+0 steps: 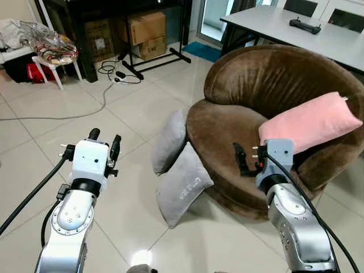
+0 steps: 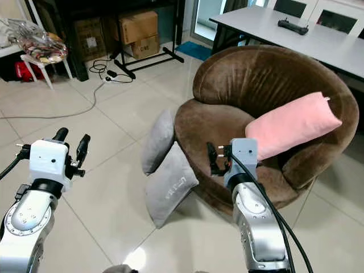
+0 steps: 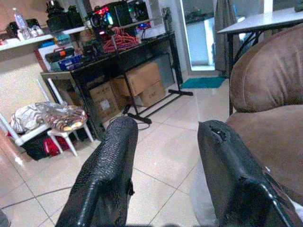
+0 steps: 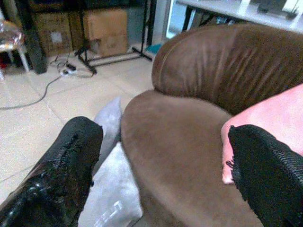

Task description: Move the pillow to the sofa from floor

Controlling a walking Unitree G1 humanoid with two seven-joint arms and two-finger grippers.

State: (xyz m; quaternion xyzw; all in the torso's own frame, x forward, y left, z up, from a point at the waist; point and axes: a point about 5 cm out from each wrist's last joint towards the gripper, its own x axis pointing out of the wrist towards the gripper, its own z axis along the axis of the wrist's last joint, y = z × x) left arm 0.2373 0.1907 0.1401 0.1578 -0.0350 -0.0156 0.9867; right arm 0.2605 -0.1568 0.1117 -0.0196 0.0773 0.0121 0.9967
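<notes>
Both grippers, left [image 1: 105, 143] and right [image 1: 245, 159], are wide open, holding nothing. The robot should bend low and pinch the near grey pillow [image 1: 183, 190], then lift it onto the sofa [image 1: 227, 131].

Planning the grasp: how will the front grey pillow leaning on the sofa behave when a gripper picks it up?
The front grey pillow looks plump and creased, so it is probably soft and light, and would sag around a pinch. It only leans against the brown sofa, so a push may topple it onto the tiled floor.
</notes>
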